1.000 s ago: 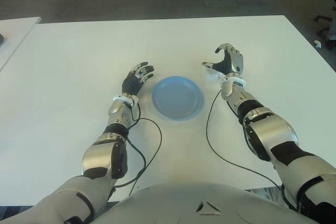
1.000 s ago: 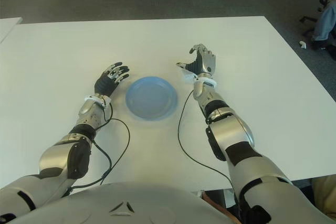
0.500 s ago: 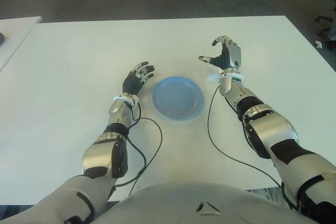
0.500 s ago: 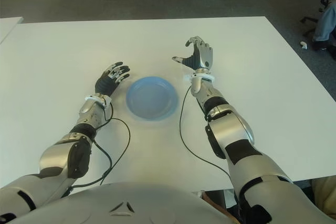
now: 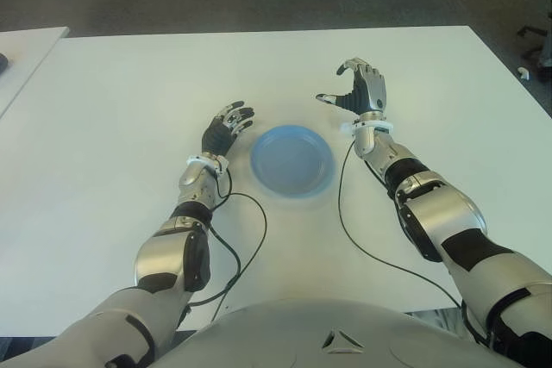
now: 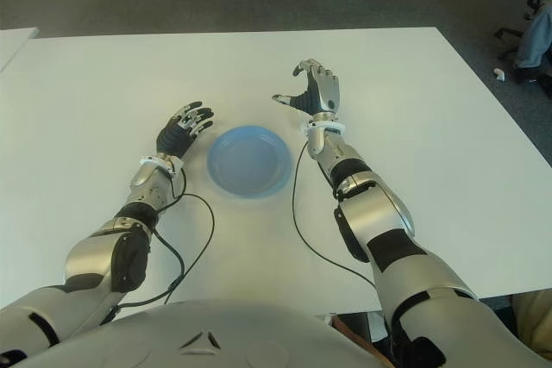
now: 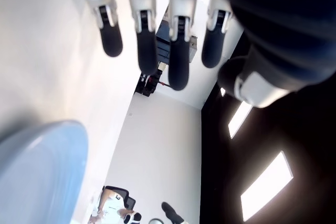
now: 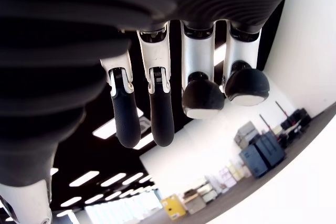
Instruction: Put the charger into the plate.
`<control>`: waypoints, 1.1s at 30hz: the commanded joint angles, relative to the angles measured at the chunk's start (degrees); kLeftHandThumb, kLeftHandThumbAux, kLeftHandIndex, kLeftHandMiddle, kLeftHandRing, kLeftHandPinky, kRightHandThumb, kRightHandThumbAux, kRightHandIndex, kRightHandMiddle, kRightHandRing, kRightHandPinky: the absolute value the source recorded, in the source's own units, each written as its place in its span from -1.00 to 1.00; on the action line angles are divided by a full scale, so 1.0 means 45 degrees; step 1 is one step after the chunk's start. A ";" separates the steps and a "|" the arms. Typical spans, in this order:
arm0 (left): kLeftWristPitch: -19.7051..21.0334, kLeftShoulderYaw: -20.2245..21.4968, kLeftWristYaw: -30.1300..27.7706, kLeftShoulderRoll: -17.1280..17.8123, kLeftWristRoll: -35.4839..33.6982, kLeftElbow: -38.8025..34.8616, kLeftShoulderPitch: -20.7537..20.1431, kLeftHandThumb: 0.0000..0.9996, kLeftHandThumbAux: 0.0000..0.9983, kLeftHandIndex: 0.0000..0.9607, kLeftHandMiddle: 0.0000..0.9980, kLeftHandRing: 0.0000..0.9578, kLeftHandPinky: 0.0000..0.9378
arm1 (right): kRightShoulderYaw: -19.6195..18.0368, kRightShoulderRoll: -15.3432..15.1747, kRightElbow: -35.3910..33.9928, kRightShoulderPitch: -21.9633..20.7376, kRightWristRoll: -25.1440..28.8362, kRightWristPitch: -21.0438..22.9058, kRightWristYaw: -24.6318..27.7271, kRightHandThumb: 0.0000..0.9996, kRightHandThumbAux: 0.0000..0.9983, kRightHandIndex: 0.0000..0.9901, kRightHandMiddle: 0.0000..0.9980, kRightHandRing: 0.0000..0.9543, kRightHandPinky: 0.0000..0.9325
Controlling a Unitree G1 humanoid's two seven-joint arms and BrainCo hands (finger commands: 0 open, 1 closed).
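Left hand spread, right hand curled, both holding nothing

Light: bright and even from overhead; ceiling lamps [image 8: 94, 178] show as glowing strips in the wrist views.
Glare: the white table [image 5: 112, 109] reads near blown-out.
Shadows: faint and soft beside the plate [image 5: 291, 160] and arms.
Focus: eye views sharp; wrist views show the close fingers [image 7: 147, 51] fairly sharp.
Distortion: wrist views bend strongly at the edges.

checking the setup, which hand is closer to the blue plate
The left hand, open beside the plate on its left. The right hand is curled, raised farther back on the right.
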 commanded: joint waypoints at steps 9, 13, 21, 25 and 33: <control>0.0302 -0.0001 0.0027 -0.0083 0.0125 0.0376 0.0235 -1.00 0.12 -0.45 -0.33 -0.44 -0.54 | 0.0247 -0.0134 0.0763 0.0076 -0.0195 0.1500 0.1948 0.25 0.18 -0.37 -0.08 -0.12 -0.17; 0.0306 0.0000 0.0006 -0.0066 0.0125 0.0388 0.0235 -1.00 0.12 -0.45 -0.33 -0.44 -0.54 | 0.0423 -0.0023 0.0788 -0.0027 -0.0286 0.2569 0.2779 -0.04 -0.19 -0.81 -0.79 -0.81 -0.82; 0.0292 -0.0018 -0.0058 -0.0063 0.0132 0.0370 0.0256 -1.00 0.12 -0.46 -0.34 -0.45 -0.55 | 0.1116 -0.0095 0.0742 0.0119 -0.0725 0.3580 0.4394 -0.23 -0.55 -0.99 -0.99 -0.99 -0.99; 0.0270 -0.0028 -0.0084 -0.0053 0.0131 0.0346 0.0274 -1.00 0.12 -0.45 -0.34 -0.45 -0.54 | 0.1420 -0.0223 0.0851 0.0282 -0.0878 0.3854 0.5065 -0.27 -0.63 -1.00 -1.00 -1.00 -1.00; 0.0305 -0.0020 -0.0193 -0.0017 0.0096 0.0326 0.0294 -1.00 0.13 -0.45 -0.35 -0.46 -0.55 | 0.1838 -0.0351 0.1107 0.0353 -0.1098 0.4306 0.6253 -0.33 -0.69 -1.00 -1.00 -1.00 -1.00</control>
